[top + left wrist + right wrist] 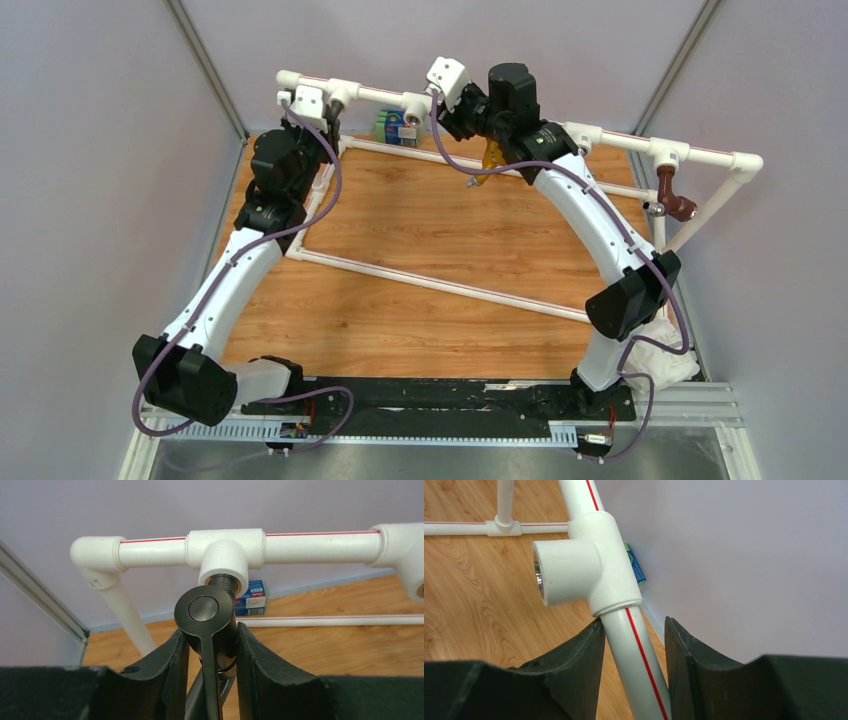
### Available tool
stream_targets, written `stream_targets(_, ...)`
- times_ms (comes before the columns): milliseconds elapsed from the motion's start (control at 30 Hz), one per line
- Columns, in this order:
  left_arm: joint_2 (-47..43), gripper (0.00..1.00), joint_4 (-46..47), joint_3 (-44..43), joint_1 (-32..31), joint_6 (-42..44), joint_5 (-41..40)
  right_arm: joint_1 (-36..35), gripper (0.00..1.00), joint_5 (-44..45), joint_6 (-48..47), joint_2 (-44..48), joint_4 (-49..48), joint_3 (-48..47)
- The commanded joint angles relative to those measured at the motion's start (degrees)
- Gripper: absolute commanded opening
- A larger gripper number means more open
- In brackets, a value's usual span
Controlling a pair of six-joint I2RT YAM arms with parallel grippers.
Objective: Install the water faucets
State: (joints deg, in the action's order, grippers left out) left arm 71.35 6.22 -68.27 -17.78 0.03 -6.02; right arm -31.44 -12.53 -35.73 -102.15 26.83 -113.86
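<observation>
Nothing is readable; the print on the blue box (252, 599) is too blurred

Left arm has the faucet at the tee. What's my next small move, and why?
Probably twist the left wrist to screw the faucet in: the left jaws clamp it, and its threads show at the mouth of the tee, not fully seated.

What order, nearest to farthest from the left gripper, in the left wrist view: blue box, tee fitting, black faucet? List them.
1. The black faucet, between the left gripper's fingers.
2. The tee fitting, just beyond the faucet's threaded end.
3. The blue box, farther back, to the right.
</observation>
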Motion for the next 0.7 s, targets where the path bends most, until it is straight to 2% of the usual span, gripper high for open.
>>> stream_targets(0, 1.9, 0.0, -3.5, -0.8, -4.7, 19.8, 11.9, -3.5, 0.0, -8.8, 5.7, 1.6, 6.6, 1.8)
stream_targets(167, 1.0, 0.0, -6.0, -0.1, -6.1, 34.6, 12.5, -3.5, 0.0, -8.8, 5.6, 1.7, 6.5, 2.0)
stream_targets(300, 0.5, 0.0, -12.7, -0.3, -6.6, 45.5, 14.9, -3.5, 0.0, -8.8, 5.4, 1.8, 6.5, 2.1)
stream_targets(500, 2.0, 0.0, -23.0, -3.6, -6.6, 56.3, 15.5, -3.5, 0.0, -8.9, 5.1, 2.0, 6.6, 2.2)
stream_targets(667, 2.2, 0.0, -26.9, -4.6, -6.6, 62.2, 13.4, -3.5, 0.0, -8.8, 5.0, 2.0, 6.5, 2.3)
